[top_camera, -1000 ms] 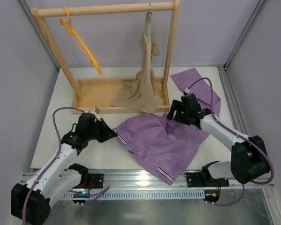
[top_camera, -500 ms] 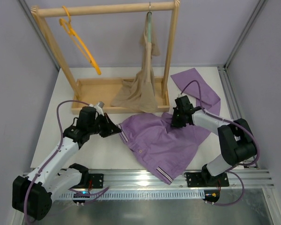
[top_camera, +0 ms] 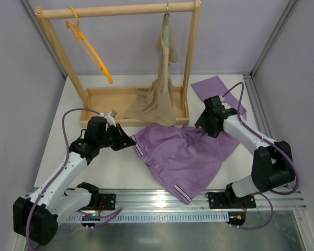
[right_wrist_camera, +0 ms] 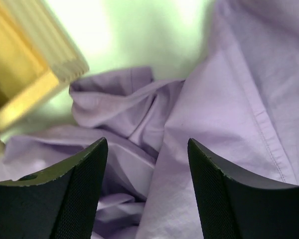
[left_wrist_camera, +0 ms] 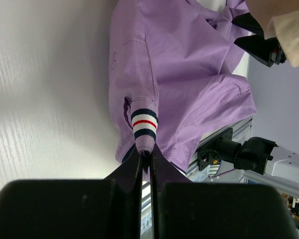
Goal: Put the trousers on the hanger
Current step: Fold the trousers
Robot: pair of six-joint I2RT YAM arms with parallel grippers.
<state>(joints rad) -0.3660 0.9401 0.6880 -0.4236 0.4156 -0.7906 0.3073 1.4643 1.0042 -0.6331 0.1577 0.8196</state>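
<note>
The lilac trousers [top_camera: 183, 154] lie crumpled on the white table in front of the rack, one leg trailing to the back right. My left gripper [top_camera: 132, 142] is shut on the waistband's left corner; the left wrist view has the striped band [left_wrist_camera: 144, 124] pinched at the tips of that gripper [left_wrist_camera: 145, 152]. My right gripper [top_camera: 201, 125] stands open just above the folds at the trousers' far edge. In its wrist view the gripper [right_wrist_camera: 147, 144] has only loose fabric [right_wrist_camera: 224, 99] below its fingers. The orange hanger [top_camera: 89, 47] hangs from the rail's left end.
The wooden rack [top_camera: 120, 9] stands at the back with a tray base [top_camera: 102, 99]. A beige garment [top_camera: 159, 99] hangs on a grey-green hanger at its right end and pools into the tray. The rack's base corner [right_wrist_camera: 35, 74] is close to my right gripper.
My right gripper narrowed a little over the trousers' far folds and drew back slightly to the right. My left gripper carried the waistband corner a little rightward and away.
</note>
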